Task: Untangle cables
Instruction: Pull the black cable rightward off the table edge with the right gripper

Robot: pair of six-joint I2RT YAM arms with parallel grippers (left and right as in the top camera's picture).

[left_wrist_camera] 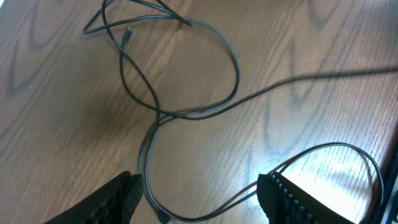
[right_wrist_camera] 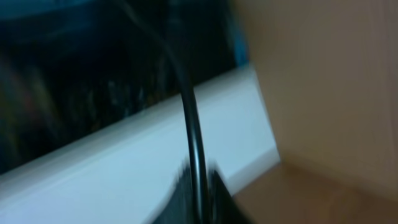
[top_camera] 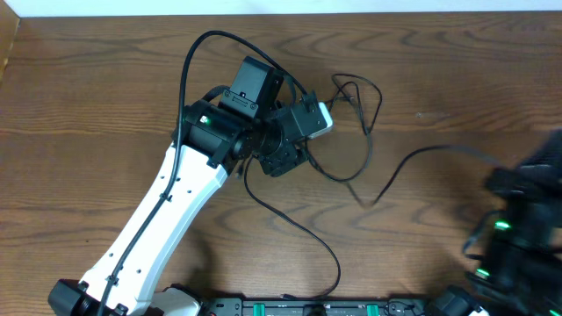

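Several thin black cables [top_camera: 368, 147] lie looped and crossed on the wooden table right of centre. One strand [top_camera: 439, 147] runs toward the right arm. My left gripper [top_camera: 285, 156] hangs over the left end of the tangle. In the left wrist view it [left_wrist_camera: 200, 190] is open and empty. The cables [left_wrist_camera: 163, 115] cross just beyond the jaws, and a plug end [left_wrist_camera: 163, 216] lies between the fingertips. My right arm [top_camera: 527, 219] is at the table's right edge. The right wrist view is blurred, and its jaws [right_wrist_camera: 199, 199] show only as a dark shape.
One of the black cables [right_wrist_camera: 193, 124], held in the right gripper, crosses the right wrist view in front of a white edge [right_wrist_camera: 124, 168]. The left arm's own lead [top_camera: 189, 66] arcs above its wrist. A dark rail [top_camera: 316, 307] runs along the table's front edge.
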